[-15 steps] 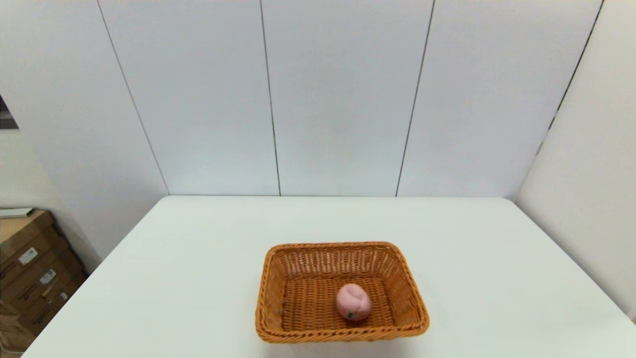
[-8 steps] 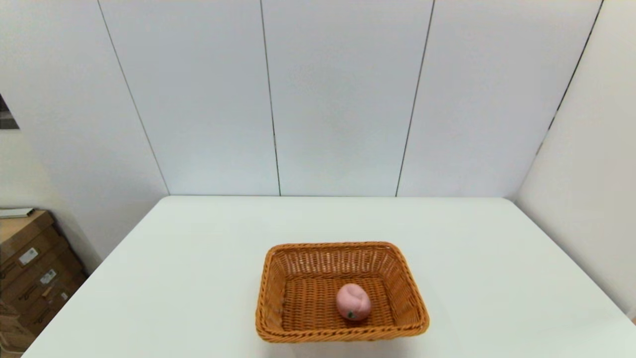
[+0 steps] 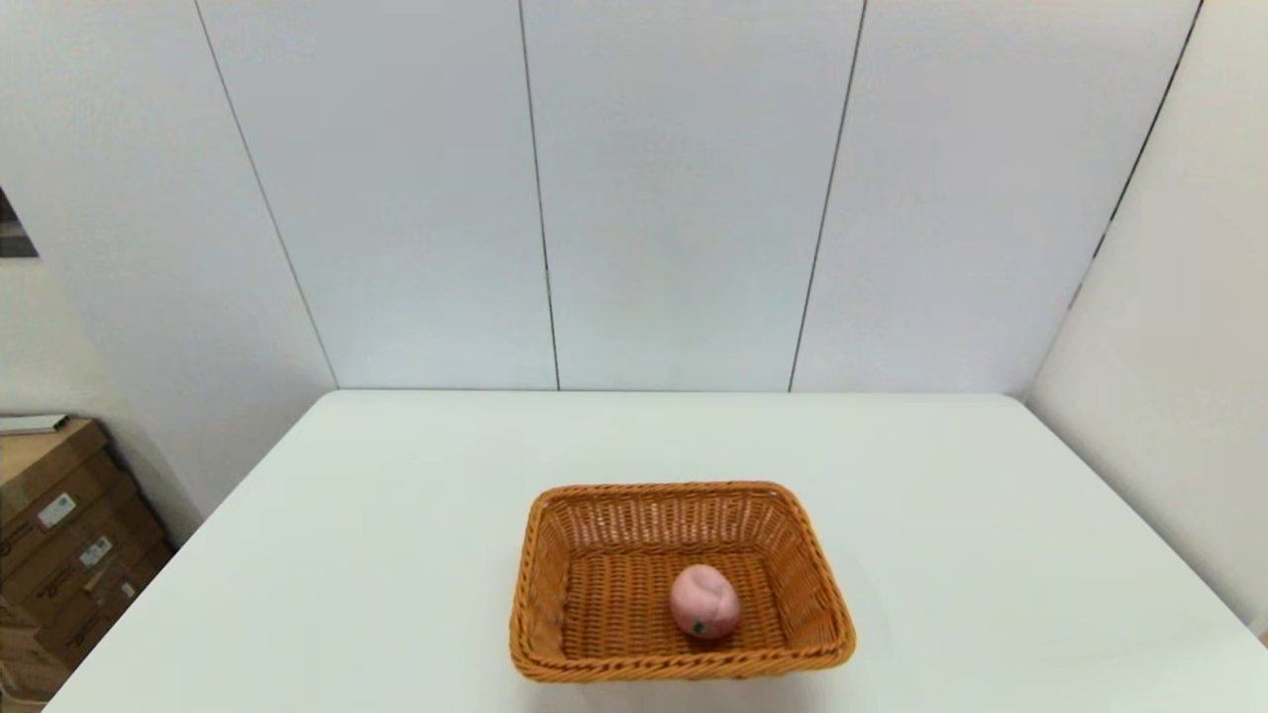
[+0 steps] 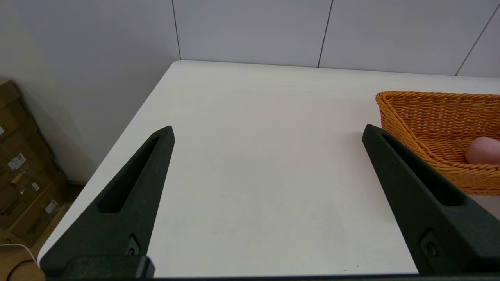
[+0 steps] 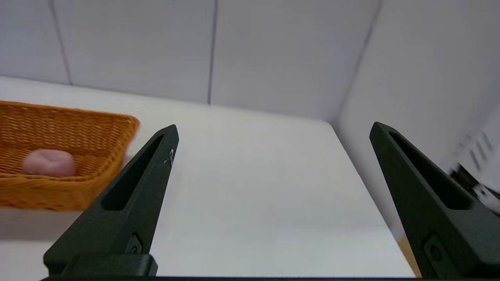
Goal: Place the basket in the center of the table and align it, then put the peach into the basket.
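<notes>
Left gripper (image 4: 267, 130) is spread wide, fingers far apart with nothing between them but bare white table (image 4: 254, 175), and it hangs over the table's left side near the robot. Off to this gripper's right, well apart from its fingertips, sits the basket (image 4: 429, 128), only its left end and parts of its front and back walls in sight from the left wrist. A sliver of pink peach (image 4: 483, 150) peeks up inside it.

Over to the right gripper (image 5: 273, 130): same story, gaping fully, gripping nothing, poised above the table's right side close to the robot's edge. The basket (image 5: 58, 128) lies to this gripper's left, clear of the fingers, and the peach (image 5: 49, 162) rests on the woven floor inside.

From the head camera neither arm reaches into the shot. The basket (image 3: 555, 584) stands flat on the table (image 3: 396, 515), squared up with the table's edges, midway between the two grippers and a little ahead of them. The peach (image 3: 704, 601) lies on the basket's floor, right of its middle and toward the wall nearest the robot, crease facing up and the small green leaf mark toward the robot. Stacked cardboard boxes (image 3: 59, 545) stand on the floor beyond the left gripper's side of the table.
</notes>
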{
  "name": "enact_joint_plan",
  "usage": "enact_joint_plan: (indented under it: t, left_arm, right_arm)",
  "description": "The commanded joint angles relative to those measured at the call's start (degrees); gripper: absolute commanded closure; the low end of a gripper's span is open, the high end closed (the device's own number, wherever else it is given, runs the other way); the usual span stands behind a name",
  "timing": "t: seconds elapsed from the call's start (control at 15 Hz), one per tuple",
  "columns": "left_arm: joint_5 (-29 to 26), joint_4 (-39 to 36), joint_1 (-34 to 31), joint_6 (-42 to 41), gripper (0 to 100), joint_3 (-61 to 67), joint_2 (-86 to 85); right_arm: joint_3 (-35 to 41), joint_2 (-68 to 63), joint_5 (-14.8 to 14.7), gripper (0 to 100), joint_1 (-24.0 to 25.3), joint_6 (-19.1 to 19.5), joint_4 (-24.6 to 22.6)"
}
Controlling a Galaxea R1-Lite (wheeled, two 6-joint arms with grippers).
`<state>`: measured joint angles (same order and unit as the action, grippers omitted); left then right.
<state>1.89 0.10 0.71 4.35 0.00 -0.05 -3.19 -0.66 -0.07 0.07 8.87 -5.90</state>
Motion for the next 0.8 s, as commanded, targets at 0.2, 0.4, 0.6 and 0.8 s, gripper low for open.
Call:
enact_joint_plan:
  t: [0.2,0.4,0.6,0.8]
  left_arm:
    - [0.0,0.0,0.0,0.0,0,0.0,0.0]
    - [0.0,0.0,0.0,0.0,0,0.0,0.0]
    - [0.0,0.0,0.0,0.0,0,0.0,-0.1]
    - [0.0,0.0,0.0,0.0,0,0.0,0.0]
  right_arm:
    - [3.2,0.7,2.2,0,0.0,-2.9,5.0]
    - [3.1,0.7,0.7,0,0.0,-7.7,6.1]
    - [3.2,0.7,-0.8,0,0.1,-10.0,6.0]
    - [3.2,0.7,-0.8,0,0.0,-10.0,6.0]
